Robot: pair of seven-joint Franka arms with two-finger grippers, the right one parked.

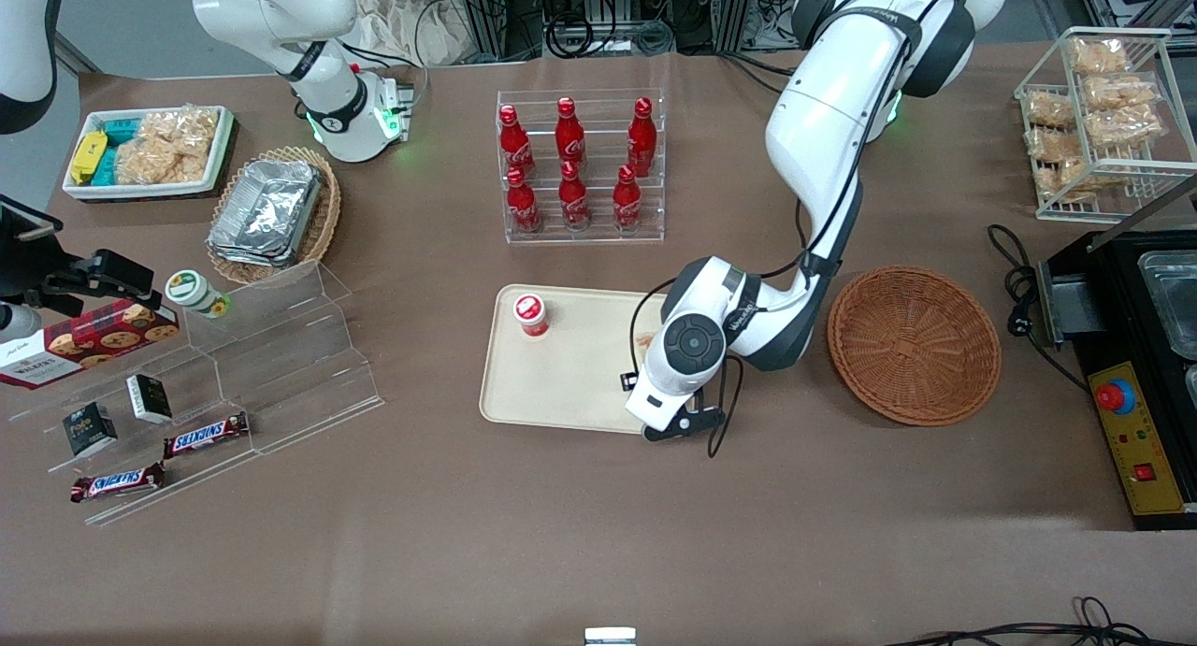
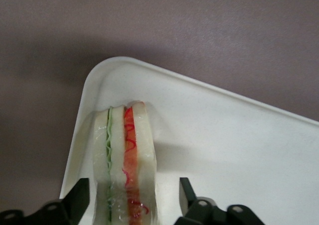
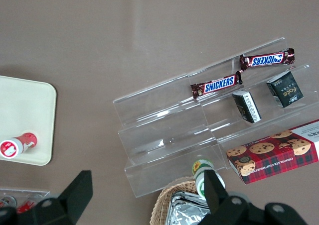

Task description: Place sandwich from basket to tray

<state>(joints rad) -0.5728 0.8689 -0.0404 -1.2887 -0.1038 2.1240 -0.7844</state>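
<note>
While you read the wrist view, note that the gripper straddles the sandwich with its two black fingers spread apart, one on each side of the wedge and neither visibly pressing it, so treat the hold as released. Between the fingers, the sandwich stands on edge near a rounded corner of the tray. Its layers run as white bread, a thin green line, white bread, an orange-red band and white bread, under a glossy clear wrap.

You see a smooth cream plastic tray with a low rim, resting on the matte brown table. From the front, the wrist partly hides the fingers and the sandwich. The basket, round, shallow, reddish-brown wicker, sits well apart from the fingers, toward the working arm's end of the table.

For readable labels, look toward the parked arm's end: two SNICKERS bars lie on a clear acrylic stepped rack, near a red tartan cookie box. A small red-capped bottle lies on the tray, apart from the fingers.
</note>
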